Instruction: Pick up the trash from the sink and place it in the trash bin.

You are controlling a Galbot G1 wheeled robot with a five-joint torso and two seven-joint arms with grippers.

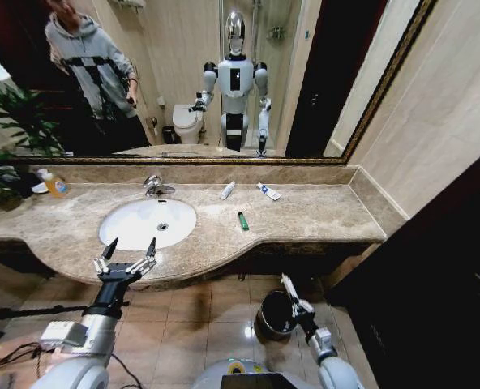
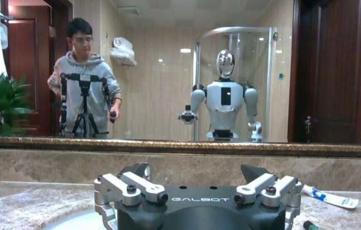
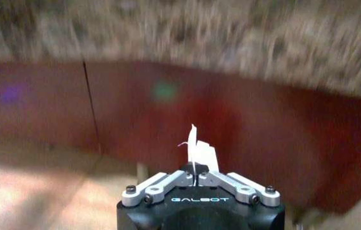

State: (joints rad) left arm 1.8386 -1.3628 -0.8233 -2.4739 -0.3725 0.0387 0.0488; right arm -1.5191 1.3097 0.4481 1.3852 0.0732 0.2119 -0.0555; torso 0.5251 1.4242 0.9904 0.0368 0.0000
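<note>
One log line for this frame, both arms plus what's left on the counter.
left end effector: open, at sink front edge | right end effector: shut on white paper, by trash bin | counter: two tubes, green lighter

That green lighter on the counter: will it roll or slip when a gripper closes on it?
The green lighter lies flat on the marble counter, so rolling seems unlikely. It looks small, smooth and rigid, probably light; it may skid on the polished stone if nudged.

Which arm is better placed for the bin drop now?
Right. The right gripper is shut on white paper and sits low beside the trash bin on the floor. The left gripper is open at the counter's front edge by the sink, holding nothing.
</note>
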